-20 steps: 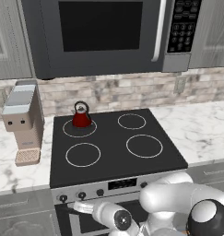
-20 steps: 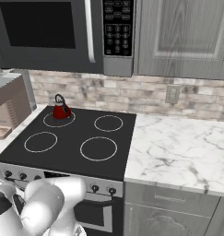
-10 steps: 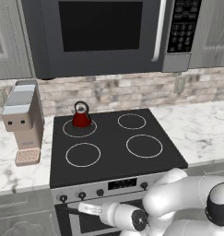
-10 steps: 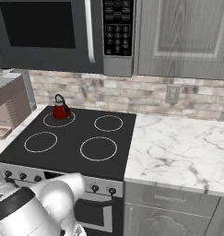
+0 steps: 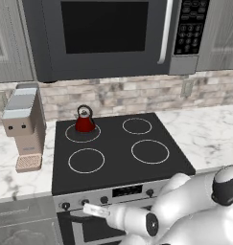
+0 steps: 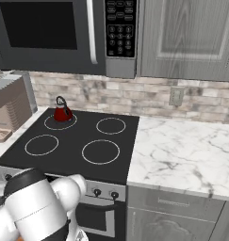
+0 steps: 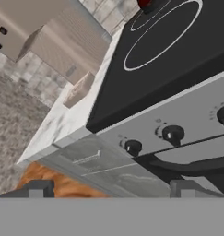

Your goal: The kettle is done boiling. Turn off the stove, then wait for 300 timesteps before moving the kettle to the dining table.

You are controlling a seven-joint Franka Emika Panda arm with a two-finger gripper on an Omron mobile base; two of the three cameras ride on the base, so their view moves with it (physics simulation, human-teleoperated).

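Observation:
The small red kettle (image 5: 84,120) (image 6: 62,111) stands on the back left burner of the black glass-top stove (image 5: 119,152) (image 6: 83,136); its base shows at the top edge of the hand view (image 7: 150,3). My gripper (image 5: 89,209) (image 7: 111,191) is open and holds nothing. It hangs low in front of the silver front panel, just below the left knobs (image 5: 65,206). In the hand view the leftmost knob (image 7: 132,147) and the one beside it (image 7: 173,133) lie a short way ahead of the fingertips (image 7: 37,188). The dining table is out of view.
A beige coffee machine (image 5: 23,125) (image 7: 44,37) stands on the marble counter left of the stove. The microwave (image 5: 108,33) hangs above the burners. The oven door handle (image 7: 191,166) runs under the knobs. More marble counter (image 6: 182,150) stretches to the right.
The arm has shifted slightly higher and to the right, keeping the hand at the front panel near the left knobs. The kettle has not moved.

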